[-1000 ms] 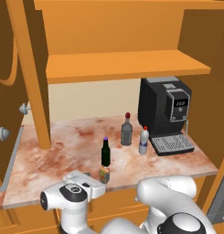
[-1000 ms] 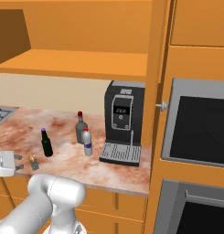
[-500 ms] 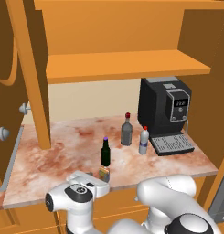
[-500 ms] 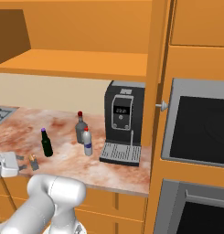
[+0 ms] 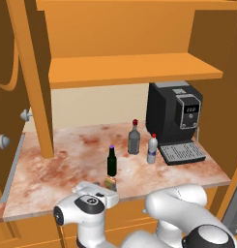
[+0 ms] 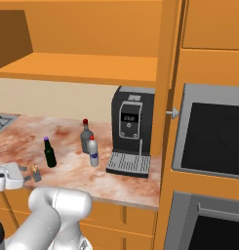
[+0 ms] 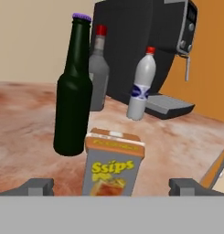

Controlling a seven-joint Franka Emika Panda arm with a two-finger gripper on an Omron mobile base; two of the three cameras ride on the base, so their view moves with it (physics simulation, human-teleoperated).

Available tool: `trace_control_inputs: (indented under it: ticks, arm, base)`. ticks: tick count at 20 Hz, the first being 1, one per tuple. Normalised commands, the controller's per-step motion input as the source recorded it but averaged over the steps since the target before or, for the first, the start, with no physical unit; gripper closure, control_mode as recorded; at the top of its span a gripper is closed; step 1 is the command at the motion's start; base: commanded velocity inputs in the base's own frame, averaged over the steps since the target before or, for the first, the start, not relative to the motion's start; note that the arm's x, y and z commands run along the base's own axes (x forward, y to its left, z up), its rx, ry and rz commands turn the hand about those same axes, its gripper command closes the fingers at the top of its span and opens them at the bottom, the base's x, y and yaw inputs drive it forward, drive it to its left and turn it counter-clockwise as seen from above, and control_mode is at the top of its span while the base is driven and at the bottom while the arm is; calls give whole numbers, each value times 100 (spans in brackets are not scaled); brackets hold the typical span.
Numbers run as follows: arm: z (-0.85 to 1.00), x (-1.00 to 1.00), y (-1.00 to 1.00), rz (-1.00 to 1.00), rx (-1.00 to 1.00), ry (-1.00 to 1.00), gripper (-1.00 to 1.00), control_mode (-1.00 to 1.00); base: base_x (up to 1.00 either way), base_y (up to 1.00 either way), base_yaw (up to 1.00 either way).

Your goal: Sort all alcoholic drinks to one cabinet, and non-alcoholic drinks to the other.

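Claw (image 7: 111,185) wide open and holding nothing, low at the worktop's (image 5: 66,164) front edge, its tips standing either side of the juice carton (image 7: 114,163) without touching it: the approach for a first pick looks in hand. Next it should ease forward until the carton sits between the tips, then close. The carton is small, upright, grey, orange-topped, lettered "Ssips". Just behind stands the dark green beer bottle (image 7: 75,91), then the grey red-capped bottle (image 7: 98,71) and white plastic bottle (image 7: 142,84), near the coffee machine (image 5: 175,121).
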Motion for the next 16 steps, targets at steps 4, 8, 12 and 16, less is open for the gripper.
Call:
trace_control_inputs:
  ticks: [4, 8, 12, 16]
  arm:
    - [0, 12, 0, 3, 0, 0, -100, -100]
    - [0, 6, -4, 2, 0, 0, -100, -100]
    - [0, 2, -3, 2, 0, 0, -100, -100]
    - [0, 4, -4, 2, 0, 0, -100, -100]
  base:
    - [0, 0, 0]
    - [0, 0, 0]
    - [0, 0, 0]
    - [0, 0, 0]
